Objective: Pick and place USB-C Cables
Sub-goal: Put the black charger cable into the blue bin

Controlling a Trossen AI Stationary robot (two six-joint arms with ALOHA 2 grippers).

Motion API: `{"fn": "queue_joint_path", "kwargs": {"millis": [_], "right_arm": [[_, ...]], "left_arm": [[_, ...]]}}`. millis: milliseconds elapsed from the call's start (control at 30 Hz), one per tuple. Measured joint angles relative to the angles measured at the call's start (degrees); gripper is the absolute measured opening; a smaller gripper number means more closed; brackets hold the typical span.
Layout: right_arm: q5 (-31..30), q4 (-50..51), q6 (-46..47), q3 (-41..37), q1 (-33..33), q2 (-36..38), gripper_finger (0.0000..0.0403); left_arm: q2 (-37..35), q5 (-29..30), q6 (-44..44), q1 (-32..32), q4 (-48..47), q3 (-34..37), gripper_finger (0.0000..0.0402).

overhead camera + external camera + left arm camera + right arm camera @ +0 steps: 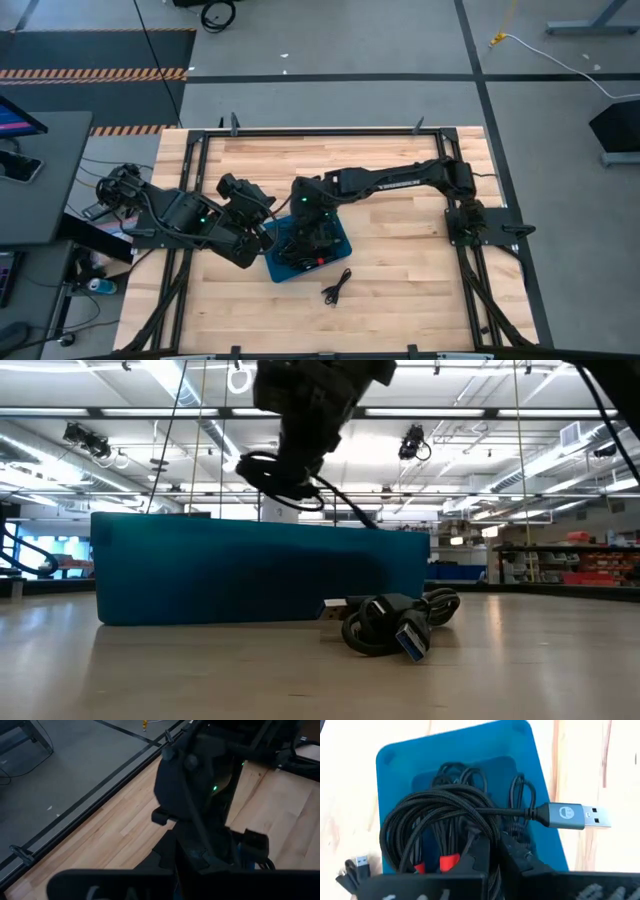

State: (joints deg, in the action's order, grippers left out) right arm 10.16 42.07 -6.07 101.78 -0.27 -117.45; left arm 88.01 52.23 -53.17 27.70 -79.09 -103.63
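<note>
A blue tray (342,247) stands on the wooden table and holds several coiled black USB-C cables (520,795), some bound with red ties (449,862). My right gripper (492,852) hangs over the tray, shut on a coil of braided black cable (440,810) whose grey plug (572,816) sticks out sideways. In the low view this coil (278,475) hangs above the tray's wall (250,570). One more bundled cable (337,287) lies on the table in front of the tray. My left gripper (258,245) waits shut by the tray's left side. My right gripper pinches several strands of the braided coil (485,837) between its two fingers, on the side of the loop nearest the wrist. The fingers slant down from above. The coil hangs clear over the tray, and its plug end juts out level.
The loose cable (395,622) lies just near of the tray's right corner. My left arm (200,215) crowds the tray's left side. Bare wood stretches right of the tray and toward the far edge. A black frame (470,225) borders the tabletop.
</note>
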Motion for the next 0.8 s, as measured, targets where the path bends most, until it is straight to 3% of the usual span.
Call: {"fn": "queue_joint_path", "kwargs": {"millis": [300,467,800], "right_arm": [[-0.41,-0.27,-0.14,3.65,0.98,-2.58,0.002],[-3.98,-0.44,-0.19,3.65,1.35,-2.58,0.002],[-1.6,0.03,0.25,3.65,1.67,-2.58,0.002]], "left_arm": [[0.0,0.0,0.0,0.0,0.0,0.0,0.0005],[0.0,-0.01,-0.01,0.0,0.0,0.0,0.0005],[0.01,-0.01,-0.09,0.0,0.01,0.0,0.0005]]}}
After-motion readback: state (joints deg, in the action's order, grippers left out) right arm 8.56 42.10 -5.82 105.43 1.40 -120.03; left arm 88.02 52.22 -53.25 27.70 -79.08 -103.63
